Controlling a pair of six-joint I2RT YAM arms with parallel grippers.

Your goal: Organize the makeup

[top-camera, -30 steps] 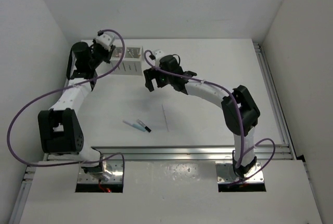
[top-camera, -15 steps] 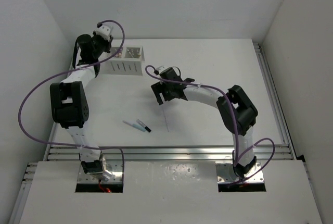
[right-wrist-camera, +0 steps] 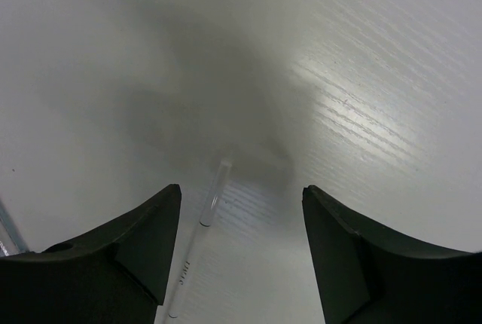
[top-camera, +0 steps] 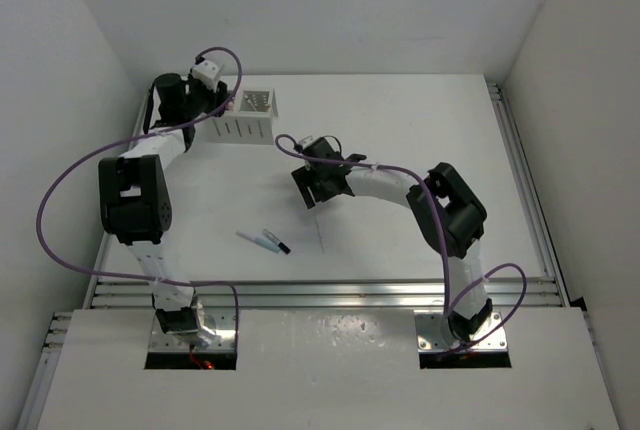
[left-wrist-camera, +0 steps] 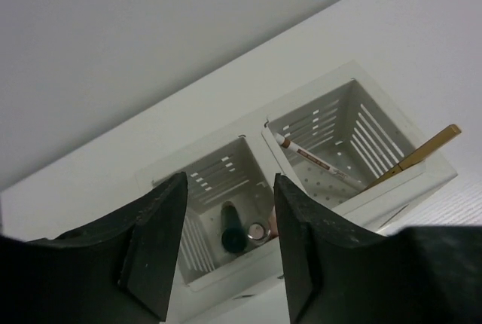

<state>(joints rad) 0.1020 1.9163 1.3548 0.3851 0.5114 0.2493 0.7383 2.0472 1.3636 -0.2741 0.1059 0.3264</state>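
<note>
We see the left gripper (left-wrist-camera: 230, 188) with its fingers spread and nothing between them, poised over the white slotted box (left-wrist-camera: 361, 211). One compartment of the box holds a dark stick (left-wrist-camera: 232, 227), and the other holds a white pencil with a red tip (left-wrist-camera: 312, 160) and a tan stick (left-wrist-camera: 422, 149) leaning over the rim. The right gripper (right-wrist-camera: 241, 188) is likewise spread and empty, low above the thin white stick (right-wrist-camera: 213, 196) lying on the table (top-camera: 420, 150); a pale blue stick (top-camera: 251, 239) and a black-ended stick (top-camera: 277, 243) lie close together to its left.
</note>
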